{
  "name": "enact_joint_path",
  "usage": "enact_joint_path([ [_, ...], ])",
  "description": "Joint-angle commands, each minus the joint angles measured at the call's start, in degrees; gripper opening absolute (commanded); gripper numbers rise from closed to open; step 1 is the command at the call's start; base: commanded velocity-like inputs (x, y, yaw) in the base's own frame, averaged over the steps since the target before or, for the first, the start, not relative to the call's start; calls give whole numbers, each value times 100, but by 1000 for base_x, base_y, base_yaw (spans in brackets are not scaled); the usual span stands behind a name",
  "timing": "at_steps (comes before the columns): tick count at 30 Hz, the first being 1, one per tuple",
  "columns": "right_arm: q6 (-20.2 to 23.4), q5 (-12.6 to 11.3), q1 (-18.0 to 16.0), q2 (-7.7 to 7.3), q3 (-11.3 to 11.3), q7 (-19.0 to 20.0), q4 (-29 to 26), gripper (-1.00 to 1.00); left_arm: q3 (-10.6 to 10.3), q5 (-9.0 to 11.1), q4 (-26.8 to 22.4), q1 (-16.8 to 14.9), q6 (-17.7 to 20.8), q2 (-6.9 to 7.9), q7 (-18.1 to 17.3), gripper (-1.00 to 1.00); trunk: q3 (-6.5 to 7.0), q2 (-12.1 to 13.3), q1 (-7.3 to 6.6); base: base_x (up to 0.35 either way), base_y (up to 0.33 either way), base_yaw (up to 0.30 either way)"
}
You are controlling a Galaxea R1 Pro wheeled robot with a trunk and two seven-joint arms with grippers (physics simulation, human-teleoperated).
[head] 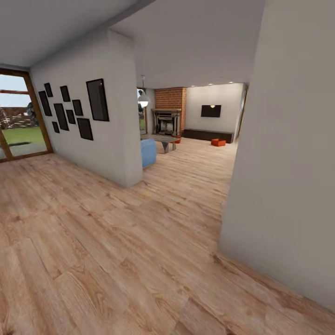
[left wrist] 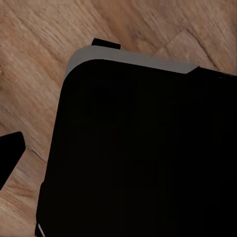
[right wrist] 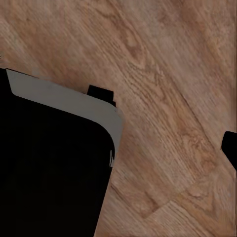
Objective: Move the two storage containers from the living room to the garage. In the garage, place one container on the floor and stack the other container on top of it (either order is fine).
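Black picture frames (head: 70, 109) on wall, brick fireplace (head: 168, 116), blue seat (head: 148, 152)

1. We read no text, label, brand, number or sign anywhere in these views.
2. The dark frames (head: 70, 109) on the white wall (head: 107, 139) show blank faces to us, and the far wall screen (head: 211, 110) carries no legible writing.

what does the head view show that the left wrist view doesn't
The head view alone shows the living room ahead: an orange-red storage container on the floor by the low dark bench, a second one beside the coffee table, the brick fireplace and black picture frames on the wall. The left wrist view alone shows a black robot body panel close up. Both show the light wood-plank floor.
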Motion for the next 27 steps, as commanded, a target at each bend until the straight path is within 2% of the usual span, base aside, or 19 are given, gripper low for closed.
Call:
enact_joint_path([
  [1, -34, -49, -6, 3, 50, -3, 17, 100, 1, 30, -2, -1, -13, -1, 6, 100, -5, -2, 3, 323, 0, 269],
  [18, -34, -49, -6, -1, 47, -4, 17, 100, 1, 29, -2, -1, -13, -4, 6, 100, -5, -2, 3, 323, 0, 265],
  [27, -34, -49, -6, -6, 47, -4, 17, 100, 1, 27, -2, -1, -13, -10, 4, 100, -5, -2, 3, 323, 0, 20],
])
